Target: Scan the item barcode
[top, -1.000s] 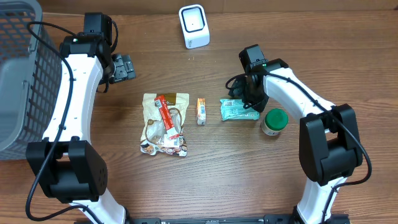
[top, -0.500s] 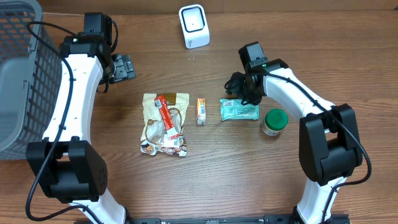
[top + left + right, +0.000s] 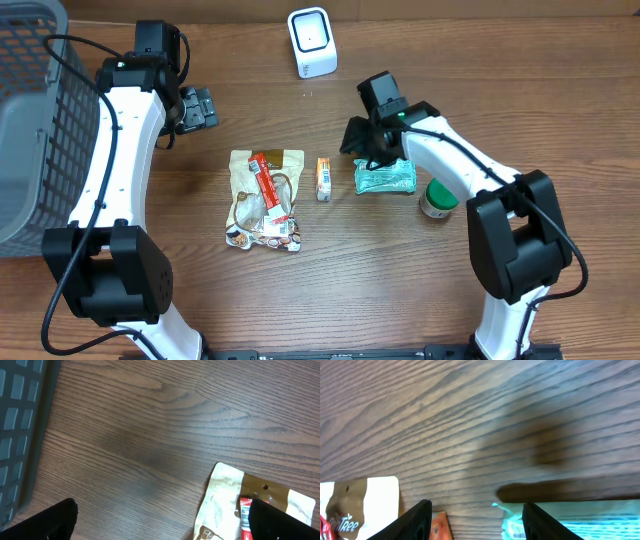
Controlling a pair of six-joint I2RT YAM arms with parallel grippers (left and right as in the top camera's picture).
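Two grippers hang over a wood-grain surface (image 3: pixel 400 290) where four grocery items lie in a row across the middle; the right gripper (image 3: pixel 476 506), fingers apart and holding nothing, is over the far-left corner of a teal packet (image 3: pixel 385 178), and its wrist view shows the packet's edge, the end of the orange box and bare wood between the fingertips; the teal packet lies flat just right of centre, with no finger closed on it; just beside it, toward the right edge, a green-lidded jar (image 3: pixel 438 196) stands upright, partly under the right arm; to the packet's left lies a small orange box (image 3: pixel 323 178), and left of that a tan snack pouch (image 3: pixel 265 200) with a red label, the largest thing in the row; a white barcode scanner (image 3: pixel 312 42) stands near the far edge, about midway along it, well apart from all four items; the left gripper (image 3: pixel 162 505) is spread wide and empty over bare wood in the far-left part of the surface, the pouch's top corner showing in its wrist view; a grey mesh basket (image 3: pixel 30 120) fills the far-left corner.
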